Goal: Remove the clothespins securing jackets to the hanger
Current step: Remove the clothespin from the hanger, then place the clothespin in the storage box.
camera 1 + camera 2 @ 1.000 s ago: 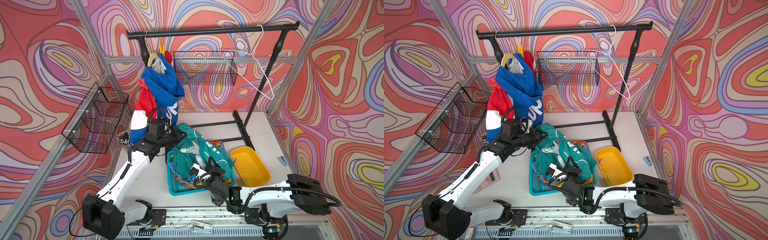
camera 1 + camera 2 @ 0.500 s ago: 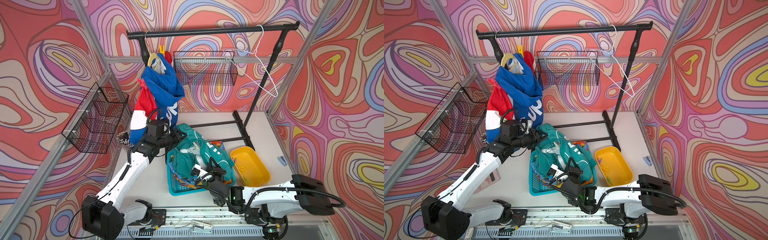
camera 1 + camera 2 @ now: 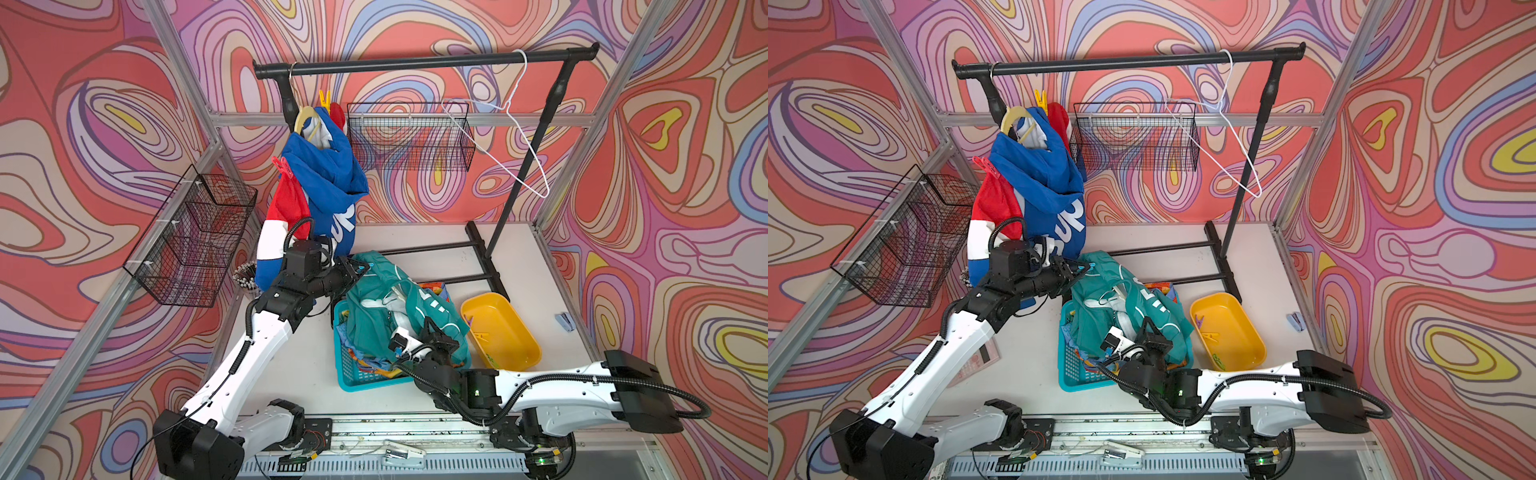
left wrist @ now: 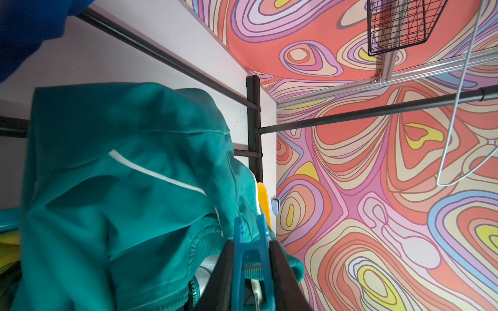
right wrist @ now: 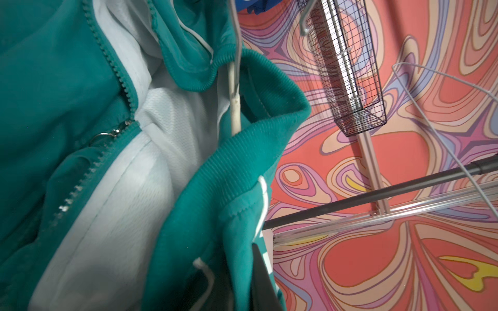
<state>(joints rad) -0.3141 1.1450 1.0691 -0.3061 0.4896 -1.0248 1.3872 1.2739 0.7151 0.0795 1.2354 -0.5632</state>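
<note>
While your left hand point(image 4: 252, 258) pinched a blue pin point(image 4: 250, 237) on the teal jacket point(image 4: 121, 175) (right hand point(image 3: 430, 332) pressed shut), a red pin point(image 3: 281, 165) and a yellow pin point(image 3: 324, 99) still held the blue jacket point(image 3: 328, 174).

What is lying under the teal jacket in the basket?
Colourful patchwork fabric peeks out beneath the teal jacket at the edge of the basket. Whatever lies deeper is covered by the jacket.

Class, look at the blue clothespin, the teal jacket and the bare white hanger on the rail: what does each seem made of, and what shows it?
Blue clothespin: probably plastic; smooth, slightly glossy moulded arms.
Teal jacket: soft matte fabric that creases, with a ribbed knit collar and white mesh-like lining.
White hanger: likely coated wire; thin, bent, white throughout.
</note>
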